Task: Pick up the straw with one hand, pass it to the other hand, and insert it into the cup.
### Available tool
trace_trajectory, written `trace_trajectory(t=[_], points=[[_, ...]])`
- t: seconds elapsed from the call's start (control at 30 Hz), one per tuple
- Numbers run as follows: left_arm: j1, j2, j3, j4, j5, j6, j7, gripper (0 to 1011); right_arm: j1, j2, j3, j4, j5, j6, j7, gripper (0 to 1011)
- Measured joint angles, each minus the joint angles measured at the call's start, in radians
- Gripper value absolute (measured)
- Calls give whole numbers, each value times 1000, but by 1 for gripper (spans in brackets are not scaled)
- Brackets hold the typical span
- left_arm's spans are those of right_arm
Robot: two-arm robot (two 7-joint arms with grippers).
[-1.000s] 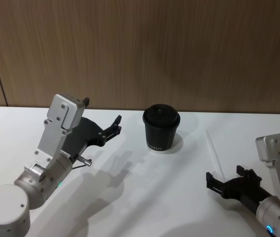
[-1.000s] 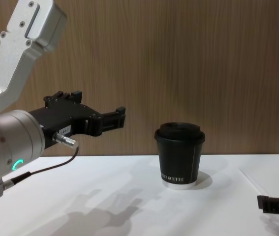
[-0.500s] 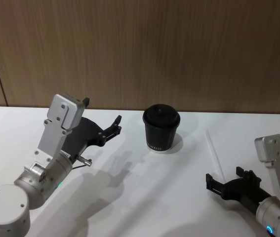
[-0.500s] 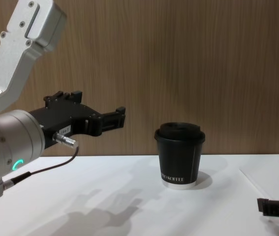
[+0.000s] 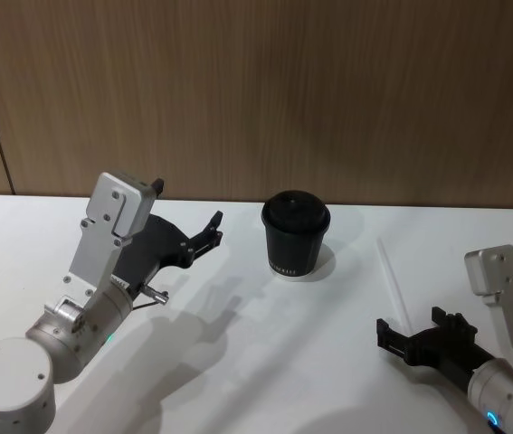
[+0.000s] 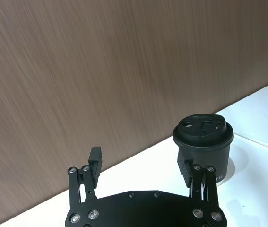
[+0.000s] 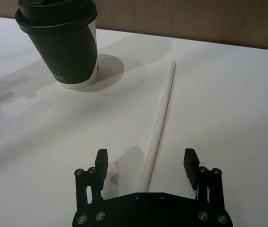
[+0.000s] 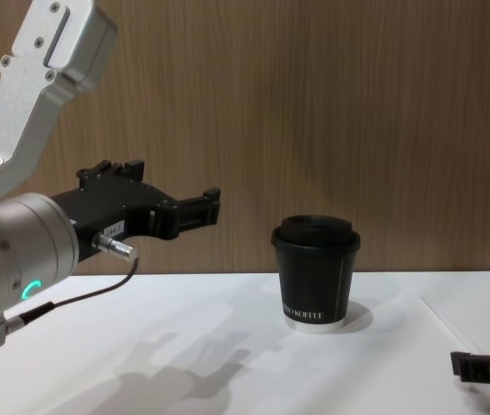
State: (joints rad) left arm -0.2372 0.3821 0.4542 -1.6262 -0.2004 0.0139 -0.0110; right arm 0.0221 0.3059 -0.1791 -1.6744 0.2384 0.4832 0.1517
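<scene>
Here the white table [image 5: 238, 380] spans the scene; the left gripper [image 6: 142, 165] hangs raised at the left, jaws apart and empty, pointing toward the cup [image 5: 295, 237]; the right gripper [image 7: 145, 158] sits low at the near right, jaws apart, the near end of the straw [image 7: 159, 123] lying between them; the lidded black cup stands upright, far centre; the straw lies flat on the table, right of it.

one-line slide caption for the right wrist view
Open right tool lined up with the straw lying on the table, lidded black cup standing beyond.
</scene>
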Motion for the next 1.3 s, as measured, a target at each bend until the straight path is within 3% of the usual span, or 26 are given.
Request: trace_trajectory(t=[1.3], points=[[0,0,0,0,0,0,0,1003,7,-17,7,6,-33,37,17,1001]])
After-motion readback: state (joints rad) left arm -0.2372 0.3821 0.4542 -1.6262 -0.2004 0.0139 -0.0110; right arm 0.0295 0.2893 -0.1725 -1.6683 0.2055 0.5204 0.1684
